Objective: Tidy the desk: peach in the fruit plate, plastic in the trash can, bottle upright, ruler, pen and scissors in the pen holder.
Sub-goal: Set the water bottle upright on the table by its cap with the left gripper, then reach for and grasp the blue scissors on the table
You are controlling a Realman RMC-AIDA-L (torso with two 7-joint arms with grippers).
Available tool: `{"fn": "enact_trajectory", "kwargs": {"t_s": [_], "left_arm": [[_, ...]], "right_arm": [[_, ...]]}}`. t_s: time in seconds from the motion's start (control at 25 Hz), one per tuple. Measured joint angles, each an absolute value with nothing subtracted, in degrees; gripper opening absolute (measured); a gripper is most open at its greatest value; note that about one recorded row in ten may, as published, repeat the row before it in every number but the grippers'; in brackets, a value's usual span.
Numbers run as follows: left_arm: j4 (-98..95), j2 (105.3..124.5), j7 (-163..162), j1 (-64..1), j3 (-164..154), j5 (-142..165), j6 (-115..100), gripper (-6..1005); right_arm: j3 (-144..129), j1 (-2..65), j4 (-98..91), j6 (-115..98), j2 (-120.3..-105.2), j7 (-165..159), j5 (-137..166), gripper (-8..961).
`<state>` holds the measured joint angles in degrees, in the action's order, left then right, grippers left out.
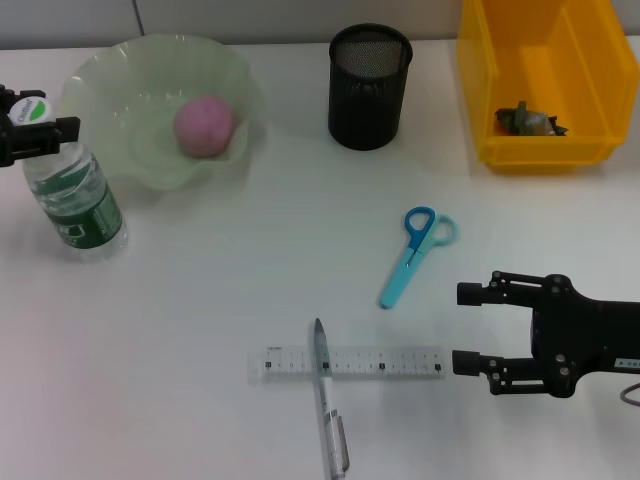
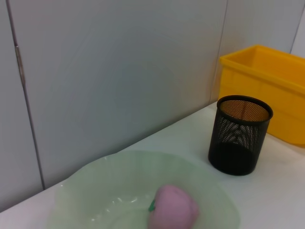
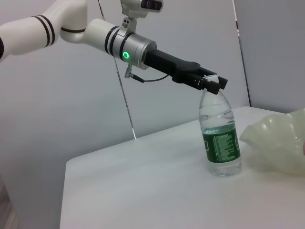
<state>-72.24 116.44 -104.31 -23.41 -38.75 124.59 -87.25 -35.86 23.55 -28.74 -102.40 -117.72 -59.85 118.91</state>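
Fingers of our left gripper (image 1: 30, 130) are opening around the cap of the upright clear plastic bottle (image 1: 75, 200) beside the pale green fruit plate (image 1: 120, 75) holding the pink peach (image 1: 205, 126). Our right gripper (image 1: 475, 327) hovers spread open over the white worktop (image 1: 200, 300), near the blue scissors (image 1: 415, 252), clear ruler (image 1: 385, 362) and grey pen (image 1: 328, 405).

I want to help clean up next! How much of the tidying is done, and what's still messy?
Done: the peach sits in the fruit plate, the plastic lies in the yellow trash can, and the bottle stands upright. Under way: the left gripper is letting go of the bottle's cap. Left: scissors, ruler and pen lie on the desk outside the pen holder. The right gripper waits open nearby.
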Motion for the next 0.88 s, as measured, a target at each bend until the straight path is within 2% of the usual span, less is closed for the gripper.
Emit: {"fn": "enact_trajectory", "kwargs": {"t_s": [0.24,0.44,0.6,0.8,0.88], "left_arm": [[-72.32,116.44,-104.32,-23.38,-38.75,124.55,-87.63,608],[-72.40,116.45,-104.32,-23.37,-38.41,124.47,-87.48,801],[-72.49,116.11,-104.52,-23.98,-35.74,120.16,-88.36,801],[-69.54,114.02,-106.48,-24.72,-34.97,102.02,-94.49,801],[-67.13,113.89,-106.65,-25.35,-35.10,97.78,-97.37,801]], "right_arm": [[-35.86,23.56,-28.74,-102.40,-117.77,-59.91,118.91,775],[-35.86,23.55,-28.74,-102.48,-117.77,-60.01,118.91,775],[-35.85,23.56,-28.82,-102.50,-117.77,-60.39,118.91,775],[-35.85,23.56,-28.91,-102.73,-117.78,-60.63,118.92,775],[-35.85,23.66,-28.92,-102.76,-117.77,-60.64,118.91,775]]}}
